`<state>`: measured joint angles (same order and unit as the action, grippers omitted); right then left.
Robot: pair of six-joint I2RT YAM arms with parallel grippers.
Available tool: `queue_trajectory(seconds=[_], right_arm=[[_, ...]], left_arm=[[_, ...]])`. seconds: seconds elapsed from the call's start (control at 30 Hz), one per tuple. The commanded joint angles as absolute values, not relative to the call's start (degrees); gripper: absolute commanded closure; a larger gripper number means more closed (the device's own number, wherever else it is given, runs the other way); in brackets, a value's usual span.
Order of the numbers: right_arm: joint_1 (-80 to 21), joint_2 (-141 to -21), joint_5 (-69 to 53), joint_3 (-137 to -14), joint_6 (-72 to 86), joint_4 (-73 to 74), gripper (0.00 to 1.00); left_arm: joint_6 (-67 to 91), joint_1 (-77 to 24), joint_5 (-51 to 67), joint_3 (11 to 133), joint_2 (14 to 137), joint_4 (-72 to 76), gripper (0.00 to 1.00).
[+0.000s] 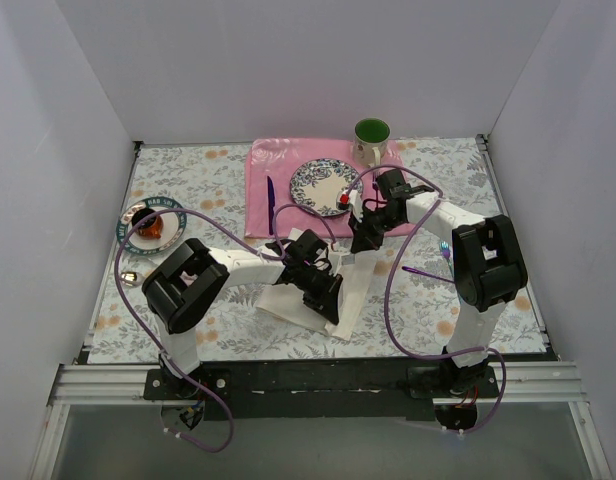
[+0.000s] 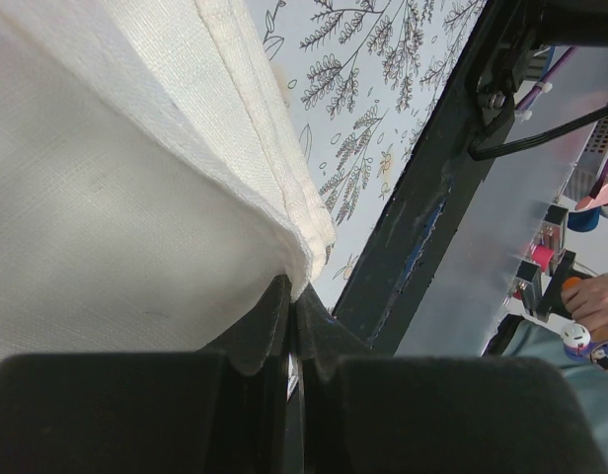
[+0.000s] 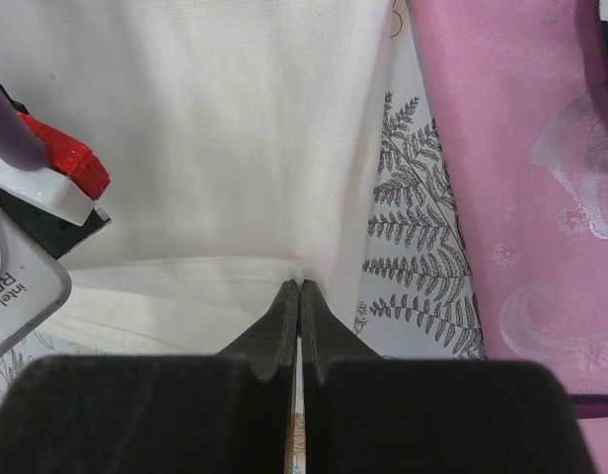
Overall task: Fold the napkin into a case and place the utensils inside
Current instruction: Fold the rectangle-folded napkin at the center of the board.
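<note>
The cream-white napkin (image 1: 288, 297) lies partly folded on the flowered tablecloth, held up between both arms. My left gripper (image 1: 328, 292) is shut on a hemmed corner of the napkin (image 2: 136, 197), pinched at the tips (image 2: 291, 291) close to the table's near edge. My right gripper (image 1: 366, 240) is shut on the napkin's (image 3: 235, 148) far edge at its tips (image 3: 300, 286), so a narrow strip of cloth runs between the two grippers. A small iridescent utensil (image 1: 445, 250) lies to the right, beside the right arm. No case shape shows.
A pink placemat (image 1: 278, 165) at the back holds a patterned plate (image 1: 323, 185) and a dark purple knife (image 1: 270, 200). A green mug (image 1: 371, 140) stands behind it. A saucer with a brown item (image 1: 148, 225) sits at the left. The black front rail (image 1: 318, 375) is near.
</note>
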<state>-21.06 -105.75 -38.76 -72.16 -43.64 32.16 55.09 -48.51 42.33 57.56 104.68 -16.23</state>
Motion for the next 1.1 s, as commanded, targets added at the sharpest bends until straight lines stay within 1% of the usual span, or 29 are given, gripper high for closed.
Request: queue_trajectory(seconds=[0.0, 0.3, 0.63, 1.07], right_arm=[[-20.48, -105.73, -39.02, -72.77, -45.0, 33.13, 0.99], [-19.78, -102.13, -41.4, -73.83, -45.88, 36.38, 0.99], [-18.11, -101.87, -41.48, -72.34, -47.2, 38.23, 0.99], [-18.11, -105.38, -39.29, -71.37, -46.76, 36.04, 0.99]], left_arm=[[54.67, -48.87, 42.19, 58.62, 103.27, -16.08, 1.0], [55.02, -49.22, 42.63, 58.98, 98.79, -16.87, 1.0], [54.4, -49.22, 42.54, 58.36, 99.93, -16.7, 1.0], [54.14, -49.22, 41.75, 58.8, 103.36, -17.23, 1.0]])
